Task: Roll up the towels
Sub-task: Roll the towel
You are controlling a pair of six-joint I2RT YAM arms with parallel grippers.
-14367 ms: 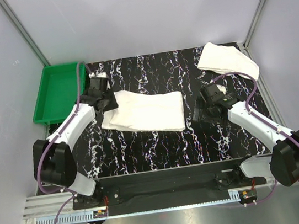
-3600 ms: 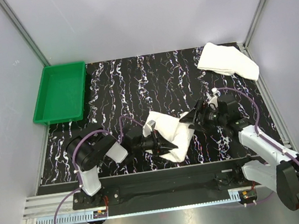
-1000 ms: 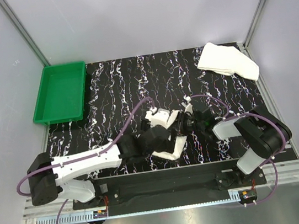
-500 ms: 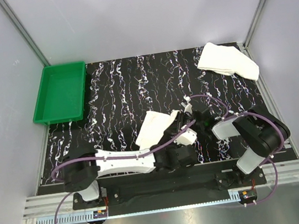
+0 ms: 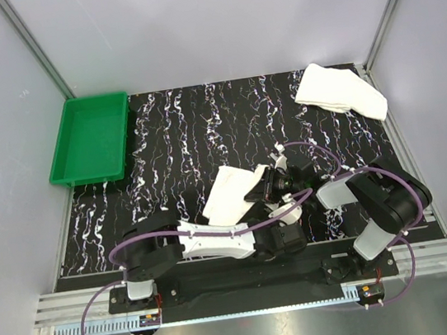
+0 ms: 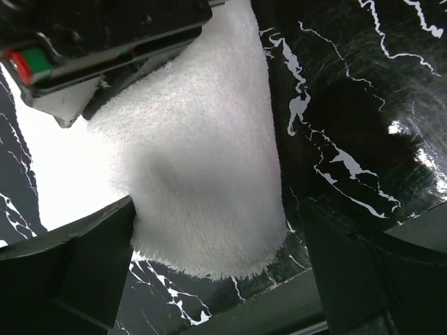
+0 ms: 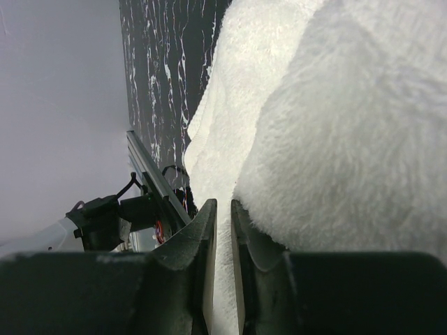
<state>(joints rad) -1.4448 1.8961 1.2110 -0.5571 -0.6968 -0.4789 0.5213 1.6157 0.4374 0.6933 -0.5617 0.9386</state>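
Observation:
One white towel (image 5: 229, 193) lies bunched and partly folded near the table's front middle. My right gripper (image 5: 269, 184) is shut on a thin layer of its right end; in the right wrist view the jaws (image 7: 223, 223) pinch the cloth while the towel's bulk (image 7: 335, 125) fills the frame. My left gripper (image 5: 283, 211) sits just in front of that end, wide open. In the left wrist view the towel's fuzzy end (image 6: 202, 174) hangs between the spread fingers (image 6: 63, 272) without touching them. A second towel (image 5: 339, 91) lies folded flat at the back right.
A green tray (image 5: 72, 159) stands at the back left corner. The left arm (image 5: 209, 243) stretches low along the table's near edge, by the black front rail (image 5: 247, 277). Grey walls close in both sides.
The left arm has swung from the towel's left side down along the near edge, bringing its open gripper to the towel's right end. The right gripper has closed on the cloth.

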